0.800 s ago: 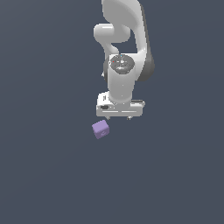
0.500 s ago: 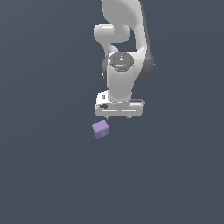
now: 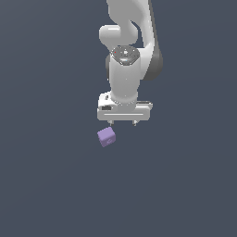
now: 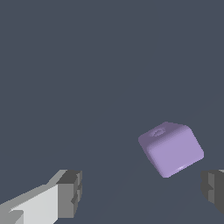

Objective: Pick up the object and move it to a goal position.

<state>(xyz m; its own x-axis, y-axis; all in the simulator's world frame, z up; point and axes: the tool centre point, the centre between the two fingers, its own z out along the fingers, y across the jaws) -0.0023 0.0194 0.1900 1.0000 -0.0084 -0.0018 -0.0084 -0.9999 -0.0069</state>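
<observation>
exterior view first: gripper hung just above the cube, which lay on the dark floor toward the exterior view's left, apart from it. wrist view: fingers stood wide, empty, cube off-centre near one fingertip, likely lining up to straddle it.

Purple cube ahead of the gripper's parted fingers

A small light-purple cube sits turned at an angle on the flat dark grey surface, a faint round mark showing on one of its faces. The gripper has its jaws wide apart: one white finger with a grey pad shows on one side, and only the grey tip of the other at the frame's edge. Neither touches the cube.
</observation>
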